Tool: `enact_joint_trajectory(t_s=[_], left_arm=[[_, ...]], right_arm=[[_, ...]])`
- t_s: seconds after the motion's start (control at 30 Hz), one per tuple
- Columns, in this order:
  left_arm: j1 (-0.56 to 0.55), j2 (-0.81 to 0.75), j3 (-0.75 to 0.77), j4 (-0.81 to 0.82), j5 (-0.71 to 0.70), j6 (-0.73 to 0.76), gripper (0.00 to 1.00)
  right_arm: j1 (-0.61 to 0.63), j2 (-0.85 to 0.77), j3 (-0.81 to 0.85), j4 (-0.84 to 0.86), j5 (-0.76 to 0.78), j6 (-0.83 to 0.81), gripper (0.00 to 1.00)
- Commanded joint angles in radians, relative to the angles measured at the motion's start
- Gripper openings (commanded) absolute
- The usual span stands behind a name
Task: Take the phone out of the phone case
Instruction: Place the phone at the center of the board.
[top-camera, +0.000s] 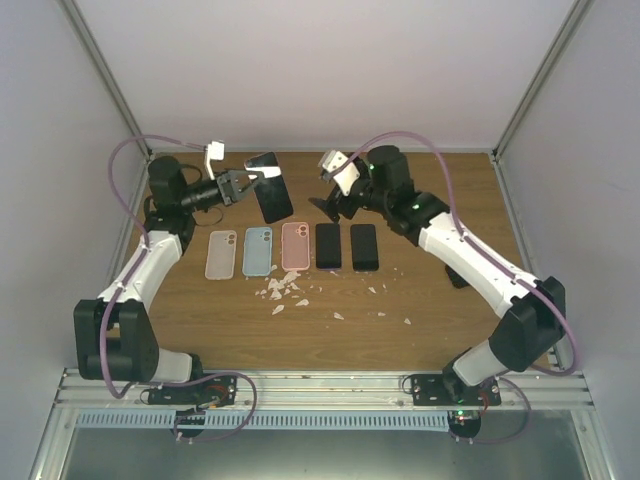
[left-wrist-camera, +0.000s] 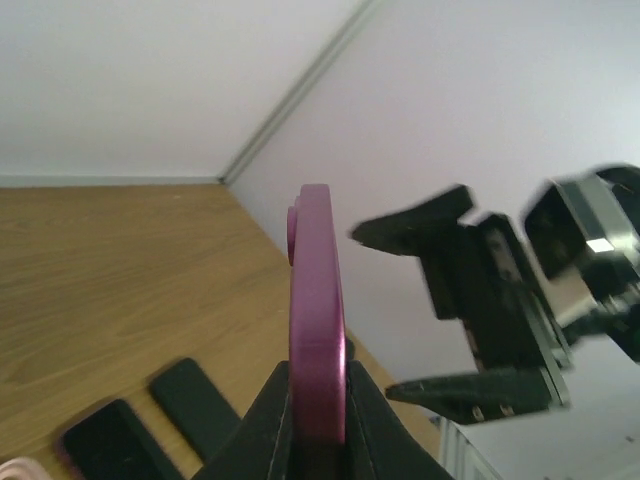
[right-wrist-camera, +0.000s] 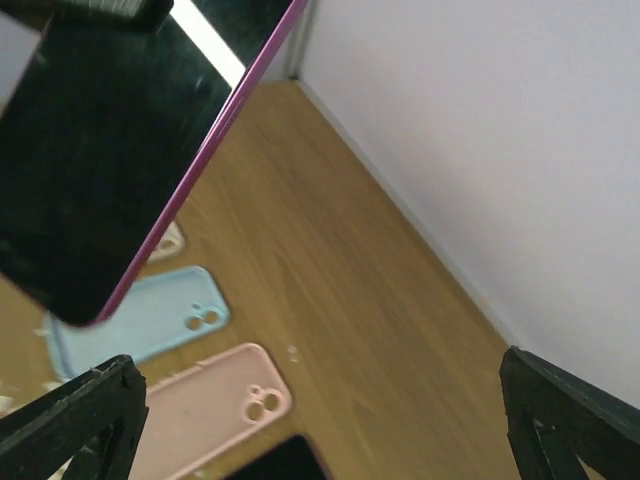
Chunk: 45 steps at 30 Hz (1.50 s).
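L gripper (top-camera: 245, 183) pinches phone (top-camera: 272, 190), purple case (left-wrist-camera: 317, 300) on, held up over bench (top-camera: 430, 320) near far edge, left of centre. R gripper (top-camera: 332, 190) fingers spread wide, near phone, not touching. Step looks like pre-peel: next, R needs to catch case rim w/o pulling phone from L.

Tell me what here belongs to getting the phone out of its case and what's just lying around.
Job: purple-cased phone, left gripper shut on it, open right gripper.
Lying about: clear case, blue case, pink case, two black slabs, white scraps.
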Motion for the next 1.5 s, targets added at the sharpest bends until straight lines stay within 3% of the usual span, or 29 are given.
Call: enact_joint_trajectory(t_s=[0.0, 0.23, 0.37, 0.5, 1.03, 1.23, 1.37, 1.47], left_arm=[[-0.064, -0.064, -0.036, 0.312, 0.062, -0.107, 0.00], [-0.152, -0.063, -0.048, 0.445, 0.067, -0.213, 0.00], [-0.163, -0.059, -0.050, 0.476, 0.064, -0.249, 0.00], [-0.176, -0.055, -0.054, 0.500, 0.059, -0.270, 0.00], [-0.211, -0.027, -0.053, 0.528, 0.032, -0.280, 0.00], [-0.220, -0.019, -0.048, 0.513, 0.028, -0.269, 0.00], [-0.228, -0.010, -0.028, 0.442, 0.018, -0.228, 0.00], [-0.236, -0.005, -0.022, 0.425, 0.013, -0.218, 0.00]], right_arm=[[-0.083, 0.013, 0.069, -0.091, -0.399, 0.224, 0.94], [-0.160, 0.011, 0.039, 0.031, -0.777, 0.504, 0.86], [-0.185, 0.009, -0.002, 0.139, -0.865, 0.641, 0.76], [-0.189, 0.017, -0.021, 0.195, -0.893, 0.709, 0.67], [-0.176, 0.074, -0.017, 0.320, -0.921, 0.861, 0.45], [-0.172, 0.078, -0.018, 0.317, -0.916, 0.860, 0.28], [-0.174, 0.076, -0.031, 0.352, -0.944, 0.900, 0.23], [-0.174, 0.076, -0.041, 0.367, -0.955, 0.914, 0.12]])
